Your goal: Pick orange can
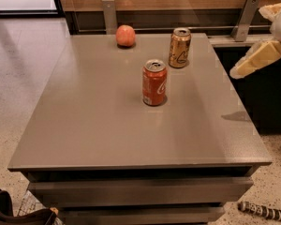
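The orange can (179, 47) stands upright near the far right of the grey table (93, 125); it is golden-bronze with dark script and a silver top. My gripper (248, 42) hovers off the table's right edge, to the right of the can and apart from it. Its two cream fingers (257, 57) are spread open and hold nothing.
A red can (154, 82) with white lettering stands mid-table, in front and to the left of the orange can. A round pinkish-orange fruit (125, 35) sits at the far edge. Metal rail posts (109, 14) and a wood wall lie behind the table.
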Controlling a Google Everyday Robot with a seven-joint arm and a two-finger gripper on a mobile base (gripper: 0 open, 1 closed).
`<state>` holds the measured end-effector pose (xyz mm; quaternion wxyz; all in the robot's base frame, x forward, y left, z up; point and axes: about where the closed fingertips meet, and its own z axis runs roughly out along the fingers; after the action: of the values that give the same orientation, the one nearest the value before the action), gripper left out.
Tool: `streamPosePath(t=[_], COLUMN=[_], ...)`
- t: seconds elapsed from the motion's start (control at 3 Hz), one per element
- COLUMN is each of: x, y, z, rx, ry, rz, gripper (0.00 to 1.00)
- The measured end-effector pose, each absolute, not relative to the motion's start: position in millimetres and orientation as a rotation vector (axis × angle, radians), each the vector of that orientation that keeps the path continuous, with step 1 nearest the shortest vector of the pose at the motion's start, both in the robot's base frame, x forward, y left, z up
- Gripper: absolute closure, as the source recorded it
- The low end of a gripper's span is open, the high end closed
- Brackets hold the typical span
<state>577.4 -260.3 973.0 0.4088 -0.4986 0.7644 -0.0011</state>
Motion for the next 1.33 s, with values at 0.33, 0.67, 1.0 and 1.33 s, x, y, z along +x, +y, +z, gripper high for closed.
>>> streamPosePath(t=[0.33, 0.67, 1.0, 1.33], x=[647, 690, 690, 700], y=[-255, -219, -219, -211], z=[983, 966, 966, 948], rx=[-1.074, -0.980, -0.980, -0.927], ry=[1.712, 1.587, 1.587, 1.595], rz=[0.084, 0.232, 0.232, 0.329], gripper=[0.00, 0.00, 0.00, 0.00])
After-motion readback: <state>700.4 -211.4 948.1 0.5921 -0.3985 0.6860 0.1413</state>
